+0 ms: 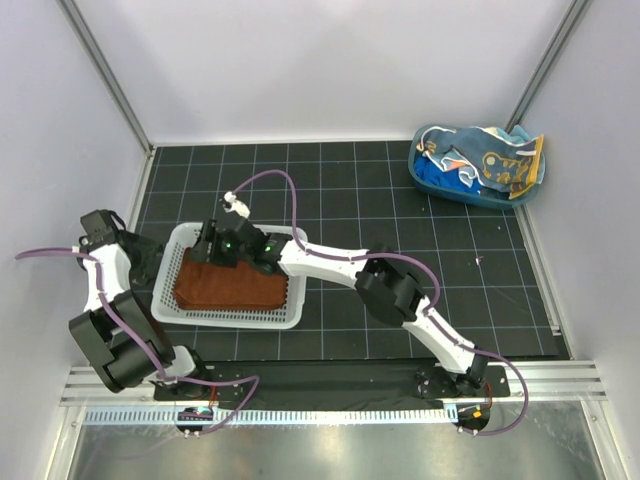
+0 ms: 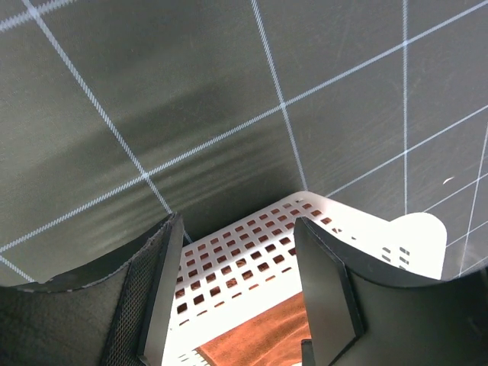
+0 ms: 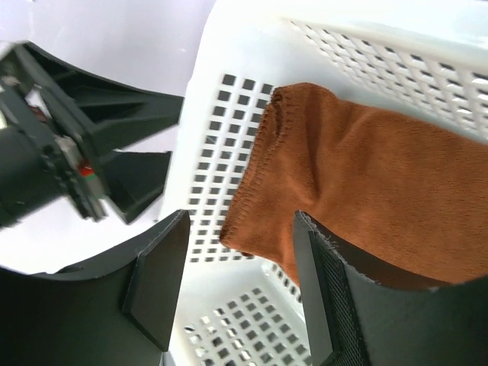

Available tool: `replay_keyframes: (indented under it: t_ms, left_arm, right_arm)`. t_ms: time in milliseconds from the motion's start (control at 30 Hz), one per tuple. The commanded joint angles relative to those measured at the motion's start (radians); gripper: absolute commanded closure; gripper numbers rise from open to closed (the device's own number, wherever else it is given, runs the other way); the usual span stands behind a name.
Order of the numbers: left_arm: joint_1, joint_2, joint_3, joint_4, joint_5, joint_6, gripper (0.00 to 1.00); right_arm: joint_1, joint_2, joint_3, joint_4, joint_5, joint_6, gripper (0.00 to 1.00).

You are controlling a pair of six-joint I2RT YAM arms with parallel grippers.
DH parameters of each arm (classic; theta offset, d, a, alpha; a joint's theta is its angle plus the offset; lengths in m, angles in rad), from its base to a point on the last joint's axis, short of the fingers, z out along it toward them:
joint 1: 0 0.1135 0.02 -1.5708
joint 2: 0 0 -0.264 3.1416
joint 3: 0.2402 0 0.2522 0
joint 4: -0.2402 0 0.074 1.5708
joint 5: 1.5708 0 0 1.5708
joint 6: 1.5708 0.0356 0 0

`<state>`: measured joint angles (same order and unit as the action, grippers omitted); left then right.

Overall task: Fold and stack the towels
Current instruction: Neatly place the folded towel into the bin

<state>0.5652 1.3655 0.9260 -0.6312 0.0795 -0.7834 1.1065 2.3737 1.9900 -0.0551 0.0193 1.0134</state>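
My left gripper (image 2: 238, 229) is open and empty at the basket (image 1: 185, 312) rim, my right gripper (image 3: 240, 229) is partly open and empty over the folded rust-brown towel (image 1: 230, 285) near the table's left edge, so I'd lift straight clear before reaching the remaining towels (image 1: 490, 165) in the far-right-corner tub (image 1: 425, 178).

Bright, even light is coming from overhead in all three views.

1. Overhead view: the arms are casting only faint, soft shadows on the dark mat (image 1: 480, 300). The metal sheet (image 1: 320, 450) along the bottom edge is throwing dull glare.
2. Left wrist view: a pale sheen is running diagonally across the mat. The basket (image 2: 415, 236) rim at lower right is blowing out to white.
3. Right wrist view: the towel (image 3: 366, 175) is showing sharp stitching, while the fingers (image 3: 156, 282) at the bottom are blurring slightly.
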Motion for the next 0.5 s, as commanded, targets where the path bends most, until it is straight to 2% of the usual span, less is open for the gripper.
replay_keyframes:
  t_ms: [0, 167, 300, 333, 467]
  left_arm:
    - [0.002, -0.048, 0.046, 0.022, -0.024, 0.018, 0.36]
    - [0.001, -0.075, 0.105, 0.004, -0.063, 0.038, 0.33]
    - [-0.017, -0.1, 0.138, 0.005, -0.07, 0.039, 0.31]
    - [-0.027, -0.103, 0.146, 0.005, -0.113, 0.042, 0.31]
    - [-0.086, -0.138, 0.197, 0.004, -0.182, 0.056, 0.3]
  right_arm:
    - [0.004, -0.094, 0.04, -0.028, 0.01, -0.078, 0.37]
    - [-0.002, -0.21, -0.013, -0.086, 0.076, -0.183, 0.37]
    - [-0.014, -0.306, -0.036, -0.202, 0.155, -0.26, 0.37]
    - [-0.017, -0.329, -0.045, -0.228, 0.18, -0.275, 0.36]
    - [-0.051, -0.491, -0.205, -0.308, 0.335, -0.317, 0.36]
